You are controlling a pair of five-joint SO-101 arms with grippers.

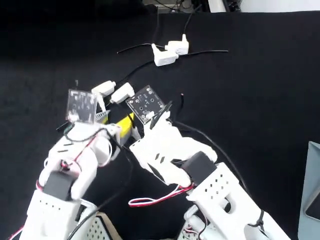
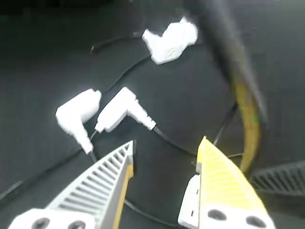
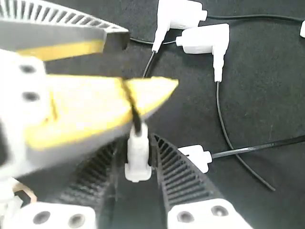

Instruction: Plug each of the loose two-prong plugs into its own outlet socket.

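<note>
In the right wrist view my right gripper [image 3: 137, 143] is shut on a small white plug [image 3: 138, 155] whose black cord runs up between the dark fingers. My left gripper [image 3: 150, 59], with one grey and one yellow finger, stands open just beyond it, the yellow finger close to that cord. The left gripper [image 2: 167, 140] holds nothing. Ahead of it two loose white plugs [image 2: 78, 114] [image 2: 119, 109] lie side by side on the black cloth. In the high view they are the plugs [image 1: 104, 88] [image 1: 122, 92] in front of both arms. Farther back lies a joined white pair [image 1: 170, 52].
Thin black cords [image 1: 210, 51] trail from the white pieces over the black cloth [image 1: 260, 90]. Another white plug [image 3: 195, 157] lies beside the right gripper's finger. A grey-blue container [image 1: 312, 190] stands at the right edge. Both arms crowd the near side of the table.
</note>
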